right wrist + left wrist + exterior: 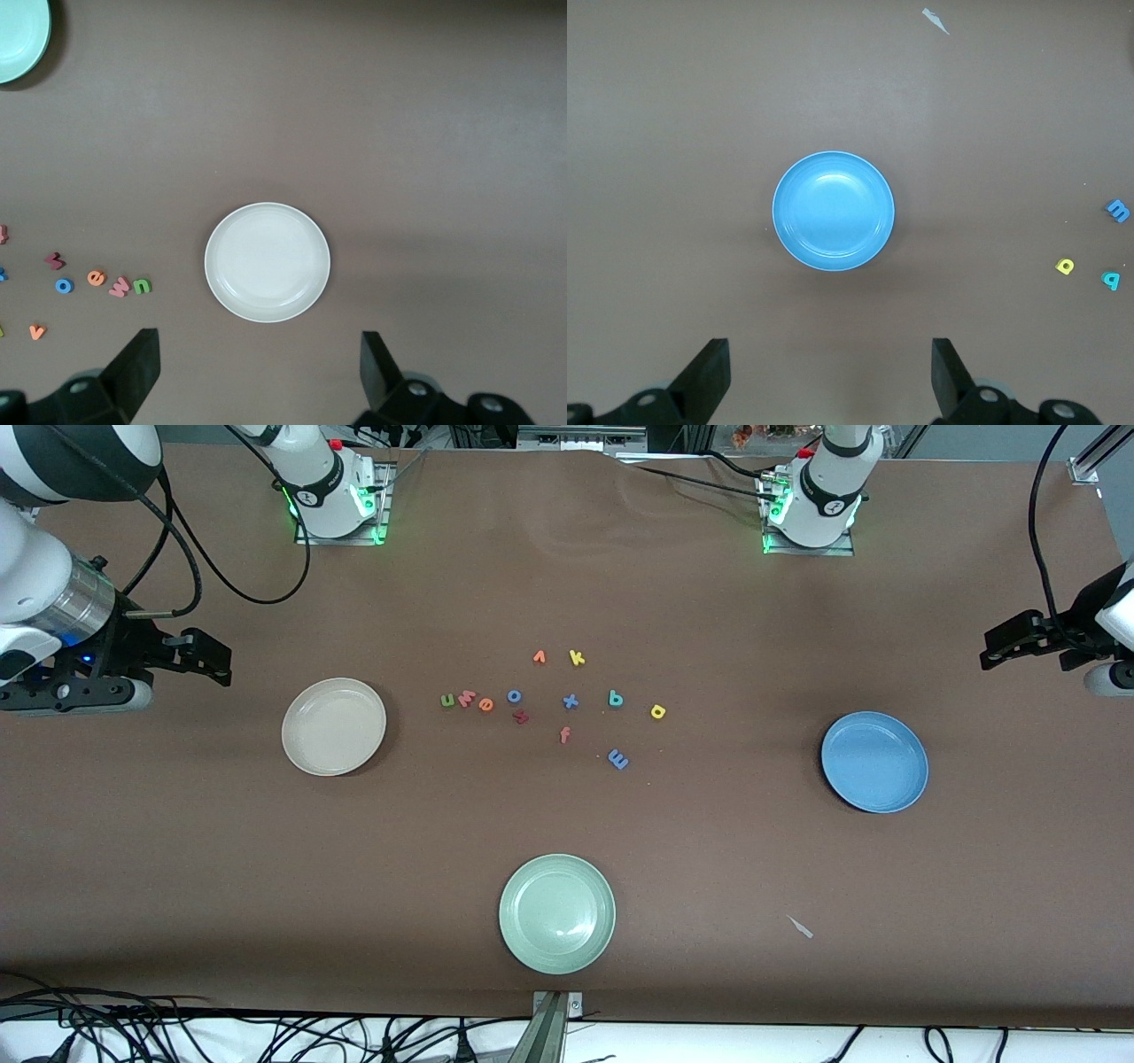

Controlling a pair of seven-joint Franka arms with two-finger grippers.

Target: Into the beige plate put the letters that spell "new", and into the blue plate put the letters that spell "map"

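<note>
brown bench (567,850), both arms parked at its ends, waiting; nothing sorted yet.

right gripper (208,657) hangs over the bench edge at the right arm's end, fingers (133,367) spread wide, holding nothing. left gripper (1005,642) hangs over the edge at the left arm's end, fingers (709,376) equally wide, empty.

plates, all empty: the beige plate (333,726) toward the right arm's end; the blue plate (874,762) toward the left arm's end; pale green plate (556,912) by the bench edge nearest the front camera, not part of the job.

letters lie loose mid-bench, between the beige and blue plates.
- "new": green n (447,701), pinkish-red w (467,698), orange e (485,705), packed in a row, n closest to the beige plate, w seemingly touching its neighbours.
- "map": blue m (618,759), teal p (616,699), yellow a (657,711), well spaced, on the blue plate's side of the cluster.
- distractors: blue o (515,696), dark red letter (521,716), blue x (570,701), orange v (539,657), yellow k (577,658), a reddish f (564,734).

judgement, first pick: right arm on n, the open end of its row, so the fingers likely need not disturb w. come straight down, close across the letter's narrow width, lift clear before travelling. left arm on a, nearest its plate and isolated. risk: the tiny letters may slip or flip out of the pinch.
</note>
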